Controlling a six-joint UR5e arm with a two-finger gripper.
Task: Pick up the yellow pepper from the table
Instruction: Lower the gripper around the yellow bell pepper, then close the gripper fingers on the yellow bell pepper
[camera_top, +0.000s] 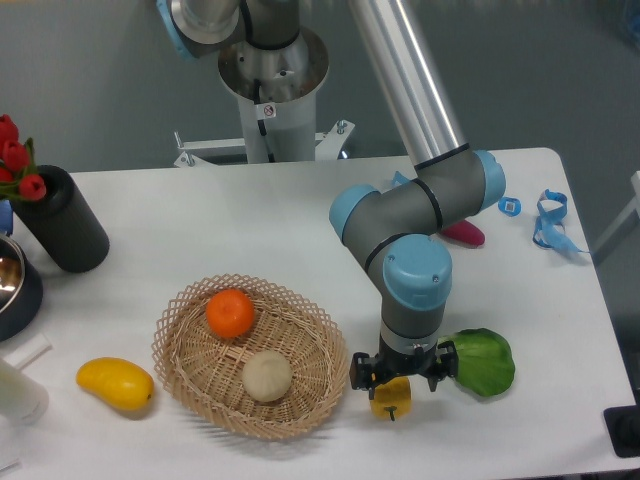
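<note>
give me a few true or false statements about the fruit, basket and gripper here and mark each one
1. The gripper is over the yellow pepper. True.
2. The yellow pepper lies inside the wicker basket. False: it sits on the table, just right of the basket.
3. The basket holds an orange and a pale round fruit. True.
4. The yellow mango is right of the basket. False: it lies left of it.
5. The green pepper is in the basket. False: it lies on the table, right of the gripper.
</note>
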